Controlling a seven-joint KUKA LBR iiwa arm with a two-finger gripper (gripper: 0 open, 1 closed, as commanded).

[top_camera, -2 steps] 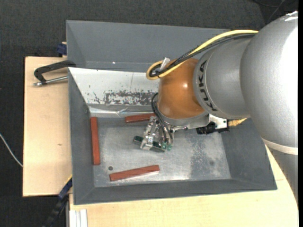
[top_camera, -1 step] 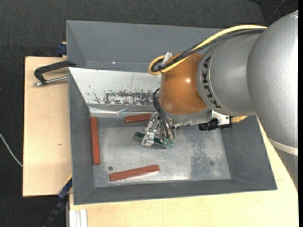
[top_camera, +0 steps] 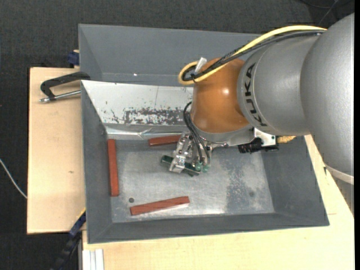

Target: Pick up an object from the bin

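My gripper (top_camera: 185, 161) hangs low over the middle of the bin floor, under the orange wrist cover. A small dark green thing (top_camera: 167, 161) shows at its left side and beneath its tips; whether it sits between the fingers I cannot tell. A short red-brown stick (top_camera: 163, 142) lies just behind the gripper by the back wall. A longer red-brown stick (top_camera: 160, 206) lies near the front wall, below the gripper.
Another red-brown stick (top_camera: 113, 167) lies along the left wall, pointing front to back. A small dark dot (top_camera: 131, 201) sits on the floor at the front left. The arm and its orange cover hide the bin's back right.
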